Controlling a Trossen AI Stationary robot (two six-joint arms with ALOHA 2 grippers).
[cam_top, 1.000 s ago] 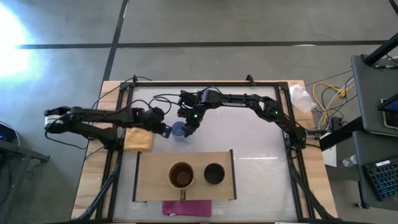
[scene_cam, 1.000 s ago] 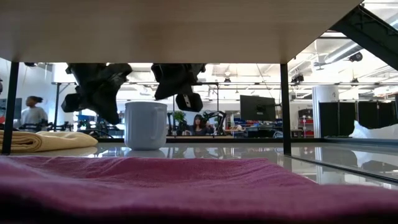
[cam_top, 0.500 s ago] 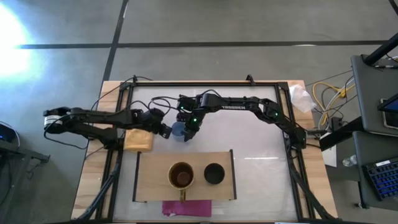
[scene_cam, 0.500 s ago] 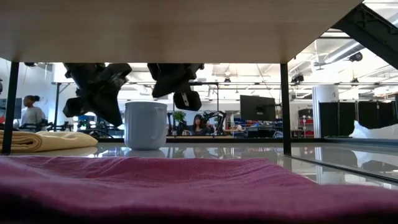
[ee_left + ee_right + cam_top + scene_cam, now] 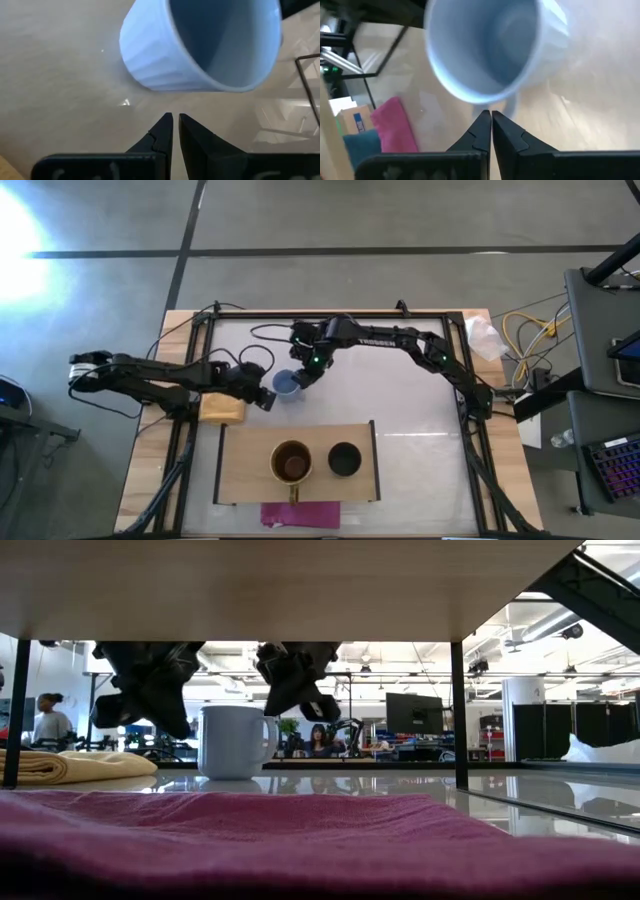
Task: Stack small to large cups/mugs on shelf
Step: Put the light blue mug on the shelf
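The pale blue mug (image 5: 287, 384) stands upright on its base on the pale table top, beyond the shelf (image 5: 240, 480). Its handle (image 5: 271, 736) shows at its side in the low view. My left gripper (image 5: 268, 398) is shut just left of the mug and apart from it, and the left wrist view (image 5: 175, 117) shows the mug (image 5: 200, 50) ahead. My right gripper (image 5: 309, 369) is shut close beside the mug's handle (image 5: 512, 106). The brown mug (image 5: 291, 462) and the black cup (image 5: 344, 459) stand on the shelf. My right gripper's shut fingertips (image 5: 483, 120) stand at the mug's rim, right beside its handle, slanting down from the far right. I cannot tell whether they touch it. The mug stays upright on the table.
A folded yellow cloth (image 5: 222, 406) lies left of the mug, under my left arm. A magenta strip (image 5: 300, 513) lies at the shelf's near edge. A dark frame (image 5: 330, 315) runs around the table top. To the right of the mug the table top is bare.
My right gripper has gone a little toward the table's far edge, past the mug's right side. The blue mug has turned about on its base: its handle, on its front right in the low view before, now sticks out toward my right gripper.
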